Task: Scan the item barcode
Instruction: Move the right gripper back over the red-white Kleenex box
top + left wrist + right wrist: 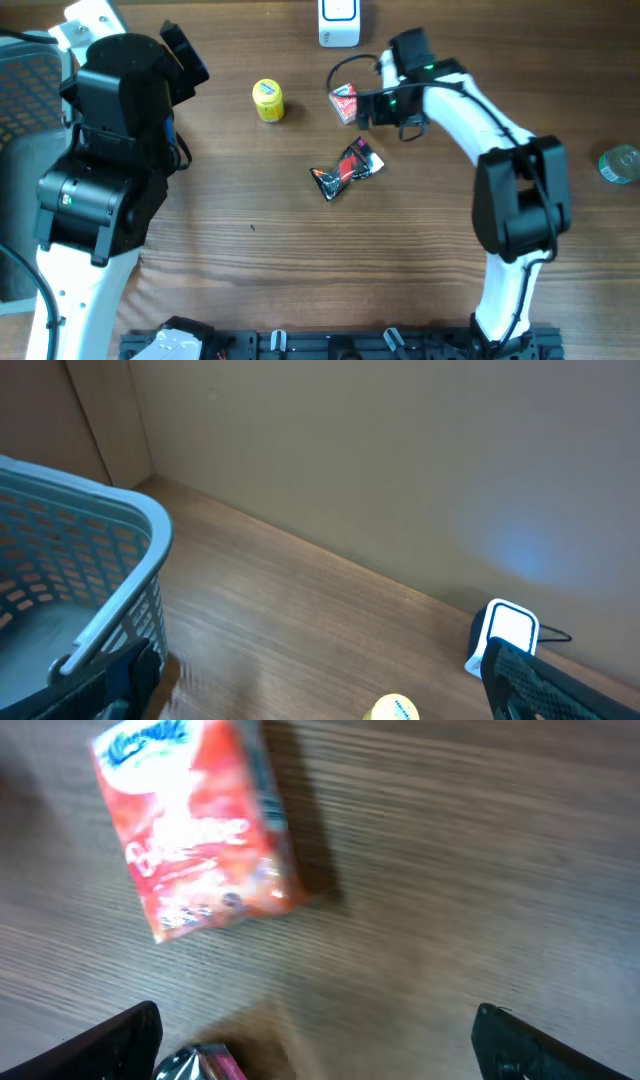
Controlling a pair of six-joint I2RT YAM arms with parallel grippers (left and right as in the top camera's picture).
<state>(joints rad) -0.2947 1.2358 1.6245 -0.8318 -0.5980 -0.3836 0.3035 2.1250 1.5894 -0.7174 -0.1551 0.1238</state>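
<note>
A black rail (330, 345) runs along the near edge of the table (260, 260), a brown wood-grain top whose near half is plain board. Further in, about the middle, lies a crumpled black-and-red packet (346, 168). At the right edge sits a round grey-green disc (621, 163), well apart from everything else. Just beyond the packet the red carton (344, 103) lies flat on the wood. The right gripper (315, 1025) hangs close over the table beside it, jaws spread wide with nothing between them; from its wrist the carton lies ahead and to the left, and the packet shows at the lower edge. Left of the carton sits a yellow can (267, 100). The left gripper (320, 655) is raised at the far left, jaws likewise released and empty, next to a blue-grey mesh basket (100, 560). At the far edge stands the white scanner (339, 22), close to a plain beige wall (400, 460) with a faint blue glow on it above the scanner.
</note>
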